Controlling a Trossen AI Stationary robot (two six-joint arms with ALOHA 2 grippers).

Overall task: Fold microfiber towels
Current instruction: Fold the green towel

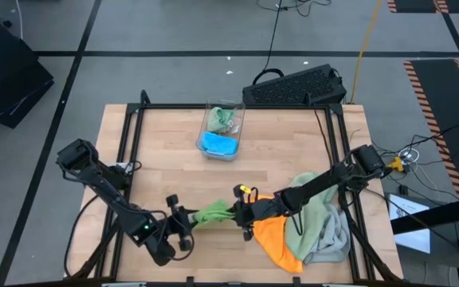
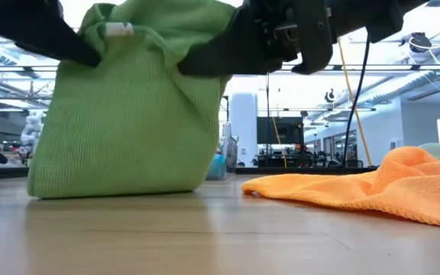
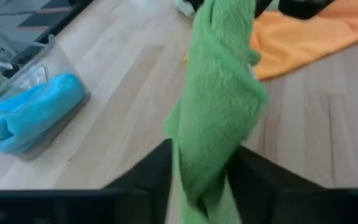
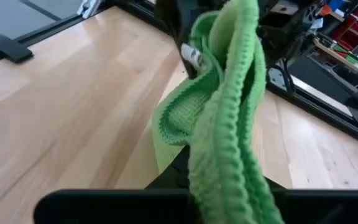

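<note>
At the near edge of the pale wooden table, around six o'clock, the bright green microfiber towel hangs stretched between the two arms, its lower edge resting on the wood in the low view. The left gripper, at about seven o'clock, has its dark fingers on either side of one end of the cloth with a gap between them; whether they actually pinch it I cannot tell. The right gripper, just right of centre, is clamped closed on the towel's other end, the fabric bunching over its fingers in the right wrist view.

Just beside that, toward five o'clock, the orange microfiber towel lies rumpled flat on the table, partly overlapped by the sage green microfiber towel, with the light grey microfiber towel touching them at the table's right near corner.

Farther off, near twelve o'clock, the clear plastic bin stands with the blue microfiber towel folded inside it and a greenish cloth behind that.

Beyond the table's far edge, a black case sits on the floor.
</note>
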